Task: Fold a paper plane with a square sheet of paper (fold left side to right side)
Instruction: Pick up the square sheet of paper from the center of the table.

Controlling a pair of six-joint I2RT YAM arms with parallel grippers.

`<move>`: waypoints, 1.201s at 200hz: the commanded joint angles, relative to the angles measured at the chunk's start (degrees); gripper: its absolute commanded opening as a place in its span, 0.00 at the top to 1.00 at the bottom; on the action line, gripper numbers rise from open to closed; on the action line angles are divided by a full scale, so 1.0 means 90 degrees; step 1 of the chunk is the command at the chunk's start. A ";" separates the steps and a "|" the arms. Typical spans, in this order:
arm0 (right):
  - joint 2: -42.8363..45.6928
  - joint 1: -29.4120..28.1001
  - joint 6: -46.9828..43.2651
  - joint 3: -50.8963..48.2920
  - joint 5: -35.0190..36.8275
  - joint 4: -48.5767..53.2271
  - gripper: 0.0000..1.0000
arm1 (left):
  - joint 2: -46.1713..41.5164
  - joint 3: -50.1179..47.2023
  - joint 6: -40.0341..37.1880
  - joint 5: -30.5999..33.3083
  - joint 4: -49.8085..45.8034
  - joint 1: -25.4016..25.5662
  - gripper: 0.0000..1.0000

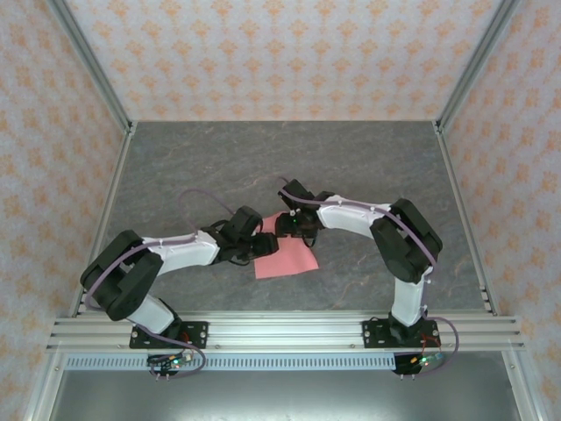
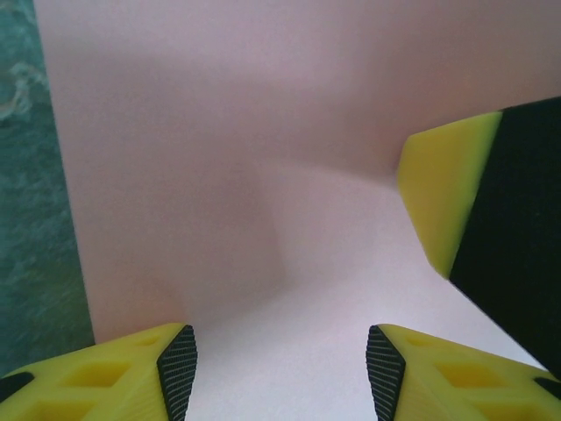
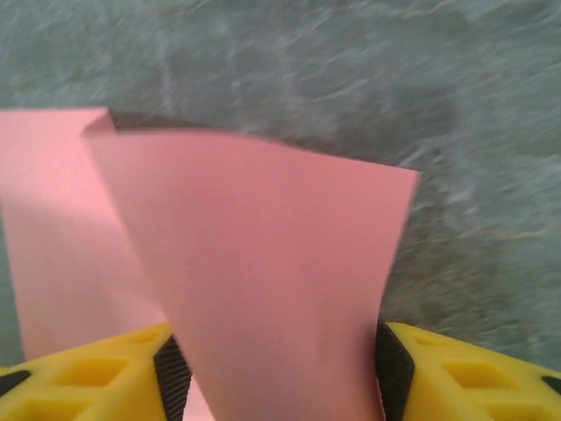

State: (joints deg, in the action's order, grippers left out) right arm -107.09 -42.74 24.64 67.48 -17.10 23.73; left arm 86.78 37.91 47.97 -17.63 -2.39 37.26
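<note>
The square sheet of paper [image 1: 287,260], pink-red, lies on the grey table just ahead of the two arms. My left gripper [image 1: 261,248] is at its left edge. In the left wrist view the sheet [image 2: 263,175] fills most of the frame, and my left gripper [image 2: 280,368] hangs open close above it, nothing between the pads. One yellow and black finger of the right gripper [image 2: 447,202] enters from the right. My right gripper [image 1: 296,235] is at the sheet's far edge. A raised flap of the sheet [image 3: 263,263] stands between the open right gripper [image 3: 280,373] jaws, touching the right pad.
The grey marbled table [image 1: 351,167] has patterned walls on three sides. A metal rail [image 1: 280,331] with the arm bases runs along the near edge. Part of the sheet [image 3: 53,237] lies flat left of the raised flap.
</note>
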 commanded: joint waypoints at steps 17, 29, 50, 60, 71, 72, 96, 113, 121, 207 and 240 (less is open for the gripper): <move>0.0338 -0.0242 0.0070 -0.0321 -0.0816 -0.0056 0.55 | -0.1169 -0.0043 -0.0159 0.0872 -0.0426 -0.0142 0.39; 0.0462 -0.0190 0.0128 -0.0429 -0.0958 -0.0248 0.59 | -0.1566 -0.0125 -0.0202 0.0878 -0.0600 -0.0304 0.37; 0.0745 0.0039 0.0265 -0.0717 -0.1340 -0.0703 0.64 | -0.2240 -0.0400 -0.0188 0.0507 -0.0627 -0.0864 0.34; 0.0903 0.0194 0.0344 -0.0914 -0.1597 -0.1021 0.67 | -0.2502 -0.0515 -0.0177 0.0253 -0.0622 -0.1157 0.33; 0.1106 0.0384 0.0437 -0.1150 -0.1918 -0.1395 0.69 | -0.2739 -0.0587 -0.0216 0.0040 -0.0630 -0.1400 0.31; 0.1131 0.0404 0.0446 -0.1175 -0.1947 -0.1415 0.70 | -0.2758 -0.0588 -0.0224 0.0023 -0.0641 -0.1422 0.31; 0.1579 0.0897 0.0734 -0.1759 -0.2796 -0.2474 0.74 | -0.3042 -0.0537 -0.0395 -0.0504 -0.0601 -0.1788 0.27; 0.1885 0.1253 0.0953 -0.2136 -0.3269 -0.3126 0.76 | -0.3099 -0.0440 -0.0473 -0.0830 -0.0527 -0.1976 0.26; 0.2005 0.1411 0.1007 -0.2250 -0.3482 -0.3329 0.76 | -0.3090 -0.0382 -0.0500 -0.0976 -0.0482 -0.2041 0.25; 0.3878 0.2732 0.1413 -0.2410 -0.5274 -0.3954 0.78 | -0.2810 0.0149 0.0300 -0.3402 0.1517 -0.2343 0.09; 0.4521 0.2748 0.1429 -0.1916 -0.5617 -0.3701 0.78 | -0.2679 0.0624 0.0558 -0.3934 0.2089 -0.2343 0.07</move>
State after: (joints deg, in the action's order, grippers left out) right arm -70.35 -17.96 36.86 46.24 -62.11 -8.60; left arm 62.22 39.59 49.84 -45.65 7.62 16.45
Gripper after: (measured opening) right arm 0.217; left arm 0.923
